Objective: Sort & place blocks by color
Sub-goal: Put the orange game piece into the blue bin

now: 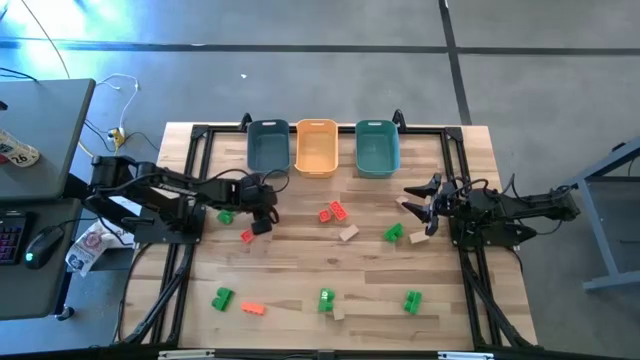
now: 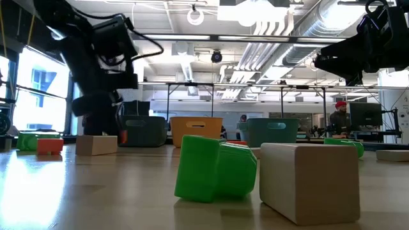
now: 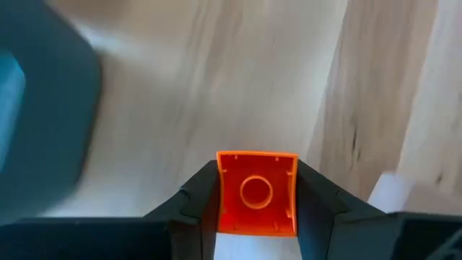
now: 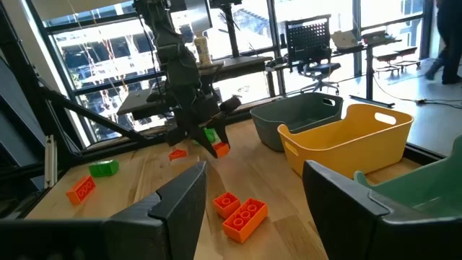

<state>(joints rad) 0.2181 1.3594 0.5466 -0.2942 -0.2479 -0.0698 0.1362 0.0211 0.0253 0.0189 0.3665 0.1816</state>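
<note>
Blocks lie scattered on the wooden table (image 1: 300, 285) in front of the orange-yellow bin (image 1: 317, 146). One red-orange block (image 3: 257, 192) sits clamped between the left gripper's (image 1: 262, 226) fingers, raised off the wood left of that bin. The right gripper (image 1: 424, 199) hovers right of it, fingers spread, empty.

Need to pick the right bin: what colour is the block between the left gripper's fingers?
Red-orange block, clearest in the left wrist view.
</note>
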